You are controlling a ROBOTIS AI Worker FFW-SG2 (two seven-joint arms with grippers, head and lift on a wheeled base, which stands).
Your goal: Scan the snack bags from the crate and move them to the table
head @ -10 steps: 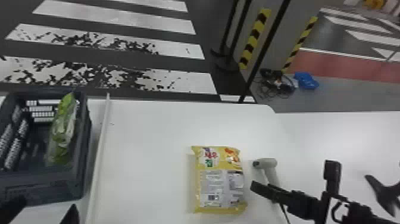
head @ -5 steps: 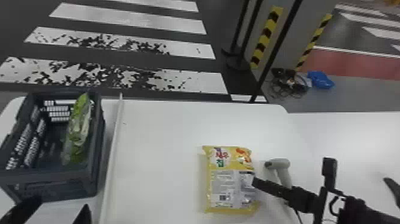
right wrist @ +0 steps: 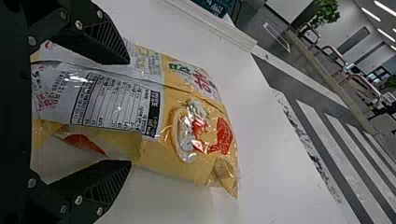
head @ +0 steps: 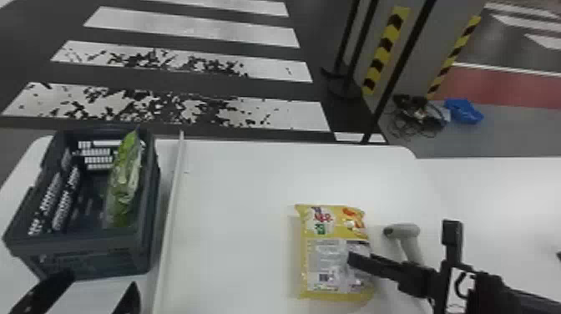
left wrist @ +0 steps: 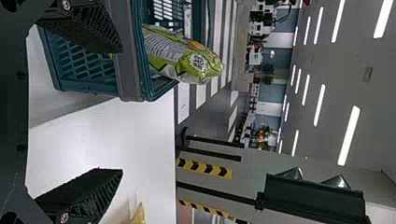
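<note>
Fingers of our right gripper (right wrist: 129,112) stand wide apart at the yellow snack bag (right wrist: 187,135), closed on nothing as far as we can see. The bag lies flat on the worktop (head: 233,200), barcode up, with the scanner (head: 407,234) just beside it. Our left gripper (left wrist: 122,110) is wide open and empty at the crate (head: 83,250), where a green snack bag (head: 123,179) leans along one wall.

We judge the step in hand is taking the yellow bag for its scan. To do it well, we should bring both pads evenly to its opposite edges, close softly so the film doesn't burst or slip, leave the barcode uncovered, and keep our arm from knocking the scanner.
</note>
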